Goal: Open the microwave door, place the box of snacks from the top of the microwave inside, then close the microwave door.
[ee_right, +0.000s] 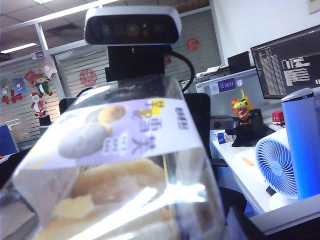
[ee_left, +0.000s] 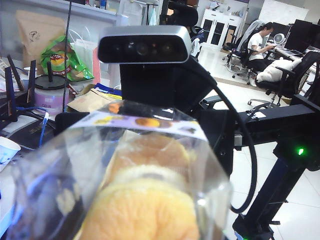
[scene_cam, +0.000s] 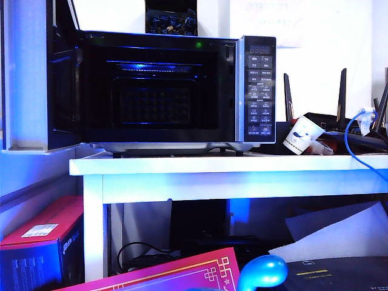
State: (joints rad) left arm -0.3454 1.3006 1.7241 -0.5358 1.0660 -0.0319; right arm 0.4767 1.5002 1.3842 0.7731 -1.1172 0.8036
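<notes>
**Box up close at both wrists, oven standing open**

The box fills the lower part of each wrist view, right against the lens. It is clear, crinkled plastic over soft yellow pastries, with a pale printed label band across the top (also). It seems to run lengthwise away from both cameras. It hides the left and right grippers, but the left jaws are most likely pinching it and the right jaws are spread; which arm is nearer cannot be told. The exterior view shows neither arm. The door hangs swung left and the microwave cavity is dark, glossy and bare.

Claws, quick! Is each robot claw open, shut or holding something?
Left claw: not visible; the box of snacks fills its wrist view, but it is most likely holding the box.
Right claw: not visible either; same box fills its view, but it is open.
</notes>
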